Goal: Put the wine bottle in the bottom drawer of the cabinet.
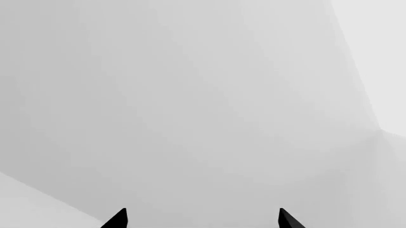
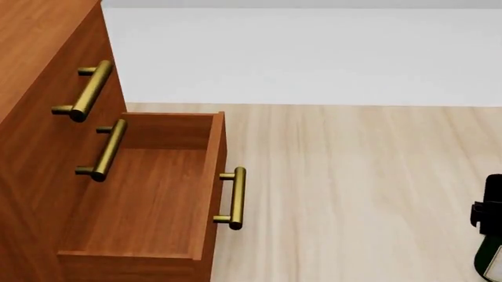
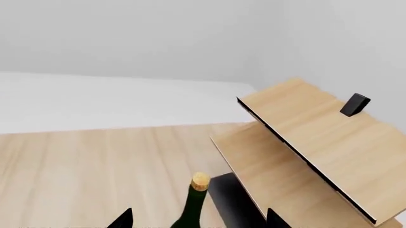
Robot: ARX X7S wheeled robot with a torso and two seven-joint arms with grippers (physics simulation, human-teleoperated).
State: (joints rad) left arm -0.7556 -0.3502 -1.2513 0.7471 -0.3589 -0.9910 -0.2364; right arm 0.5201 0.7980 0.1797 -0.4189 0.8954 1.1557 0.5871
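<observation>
The wine bottle (image 3: 192, 209) is dark green with a tan cork, and its neck rises between my right gripper's (image 3: 199, 221) two dark fingertips, which are spread open. In the head view the bottle (image 2: 490, 258) shows at the right edge as green glass with a white label, under a black part of the right gripper (image 2: 491, 202). The reddish-brown cabinet (image 2: 32, 147) fills the left side. Its bottom drawer (image 2: 145, 200) is pulled out and bare inside, with its brass handle (image 2: 234, 198) facing the bottle. My left gripper (image 1: 203, 221) is open before blank grey surfaces.
Two shut drawers with brass handles (image 2: 88, 91) (image 2: 106, 151) sit above the open one. Pale wood floor (image 2: 353, 188) runs between cabinet and bottle, with a white wall behind. A pale wooden rack (image 3: 317, 142) on a black base (image 3: 231, 204), bearing a small black block (image 3: 354, 105), stands beyond the bottle.
</observation>
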